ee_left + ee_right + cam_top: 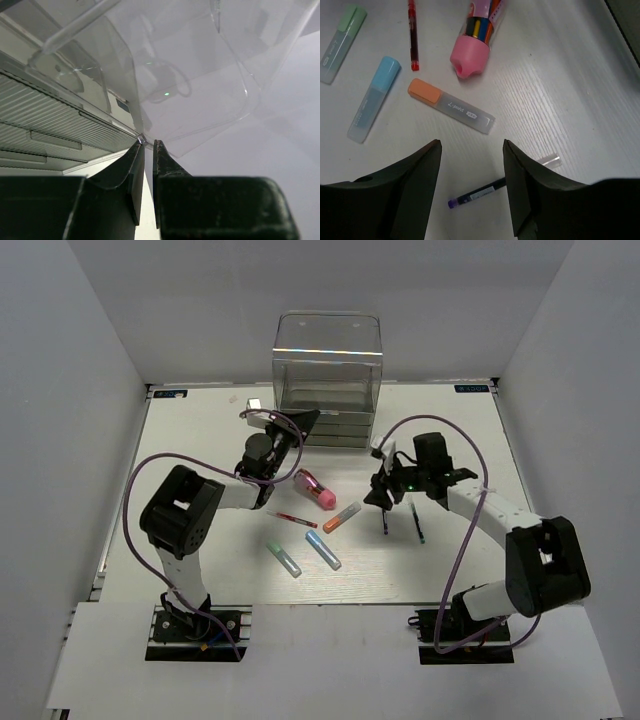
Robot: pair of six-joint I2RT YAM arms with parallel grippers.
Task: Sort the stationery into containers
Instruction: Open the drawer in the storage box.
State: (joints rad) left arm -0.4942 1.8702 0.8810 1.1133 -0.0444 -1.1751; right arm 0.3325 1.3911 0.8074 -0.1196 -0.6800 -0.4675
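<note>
Two robot arms work over a white table (200, 435).

Seen from above, a tall clear cabinet (327, 380) stands at the middle of the table's far edge, and the left gripper (305, 422) is at the front edge of its clear upper part. Across the table's middle lie a pink pencil case, a red pen (292, 519), an orange marker (342, 517), a blue marker (322, 550) and a green marker (283, 558). The right gripper (385, 490) hangs over a dark pen (385, 521). A second dark pen (417, 524) lies just beside it, toward the right edge.

From the left wrist, the left gripper (148, 147) is narrow, apparently pinching the thin edge of the cabinet's clear upper part.

From the right wrist, the right gripper (471, 147) is wide and holds nothing. The dark pen (477, 192) lies just below its gap. Its long axis runs almost from finger to finger, so the wrist likely needs turning before it can close across the pen. The right arm is much the nearer.
</note>
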